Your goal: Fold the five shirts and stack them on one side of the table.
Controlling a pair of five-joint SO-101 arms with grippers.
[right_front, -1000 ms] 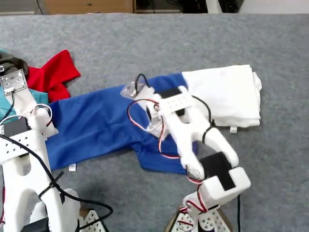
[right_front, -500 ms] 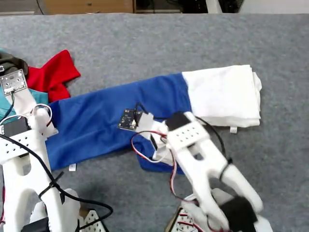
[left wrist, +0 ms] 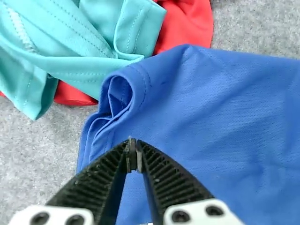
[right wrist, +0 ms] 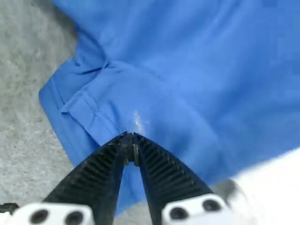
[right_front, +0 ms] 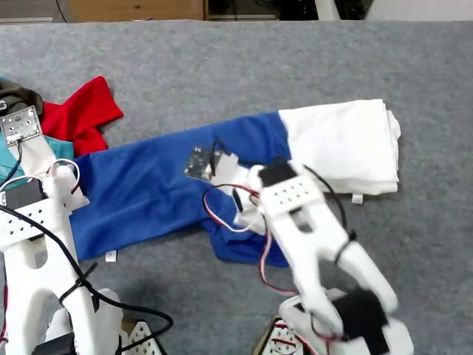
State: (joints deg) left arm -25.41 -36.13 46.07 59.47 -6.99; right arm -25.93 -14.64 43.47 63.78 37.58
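Cloth is looking limp; we are eyeing the sleeve hem (right wrist: pixel 79 115) of the blue shirt (right_front: pixel 148 192). Left hand (left wrist: pixel 132 161) and right hand (right wrist: pixel 130 152) are sitting closed.

Blue shirt (right_front: pixel 148 185) lies flat and folded in half lengthwise, stretched at a slant across the middle. The sleeves poke out toward the near edge, and the hem at its left end is bunched into a small roll. White shirt (right_front: pixel 340 148) is folded into a neat rectangle at the right, touching the blue one's end. Red shirt (right_front: pixel 81 111) and teal shirt (left wrist: pixel 70 47) are crumpled together at far left, teal partly over red, both just beside the blue hem.
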